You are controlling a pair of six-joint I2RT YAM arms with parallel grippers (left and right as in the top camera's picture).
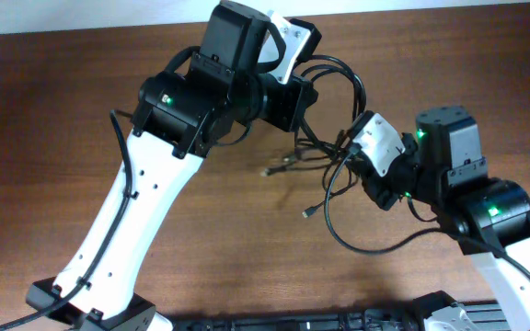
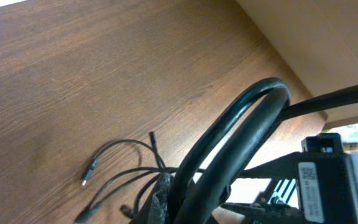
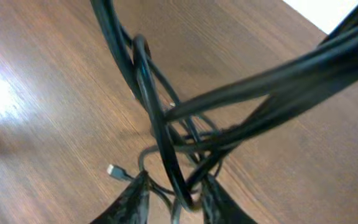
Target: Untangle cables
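The cables (image 1: pixel 313 152) are thin black cords knotted between my two grippers near the table's middle, with small plug ends (image 1: pixel 267 171) hanging loose above the wood. My left gripper (image 1: pixel 297 129) reaches in from the upper left. In the left wrist view it (image 2: pixel 166 208) is shut, with a cable loop (image 2: pixel 241 118) rising from its jaws and thin strands (image 2: pixel 120 180) trailing below. My right gripper (image 1: pixel 348 152) sits just right of the knot. In the right wrist view its fingers (image 3: pixel 135 199) stand apart around a hanging loop (image 3: pixel 160 124), and a plug (image 3: pixel 112 170) hangs beside them.
A slack cable loop (image 1: pixel 375 246) hangs above the brown wooden table (image 1: pixel 44 110) in front of the right arm. The left arm's white link (image 1: pixel 127 221) crosses the lower left. A dark base strip (image 1: pixel 339 322) runs along the near edge.
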